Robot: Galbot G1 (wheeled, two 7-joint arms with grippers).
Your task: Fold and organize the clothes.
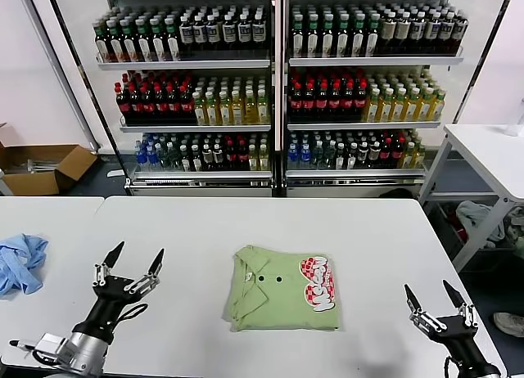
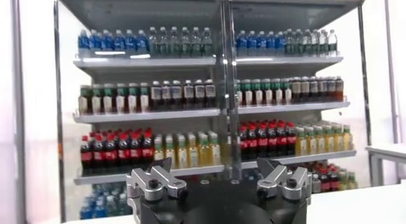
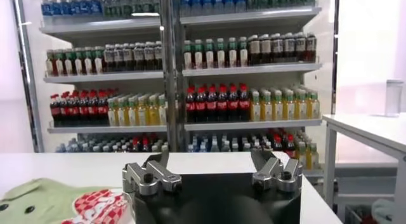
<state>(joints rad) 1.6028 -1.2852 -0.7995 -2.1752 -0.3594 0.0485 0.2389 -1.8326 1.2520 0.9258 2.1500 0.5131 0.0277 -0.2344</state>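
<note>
The light green polo shirt [image 1: 282,287] lies folded into a rectangle in the middle of the white table [image 1: 246,222], collar and dark buttons at its left, red-and-white graphic at its right. A corner of it shows in the right wrist view [image 3: 57,203]. My left gripper [image 1: 135,260] is open and empty, raised over the table's front left, well left of the shirt. My right gripper [image 1: 431,294] is open and empty at the table's front right, right of the shirt. Both point toward the shelves.
A light blue cloth [image 1: 20,259] lies at the table's far left. Shelves of bottles [image 1: 270,83] stand behind the table. A second white table [image 1: 491,153] stands at the right, and a cardboard box [image 1: 41,167] sits on the floor at the left.
</note>
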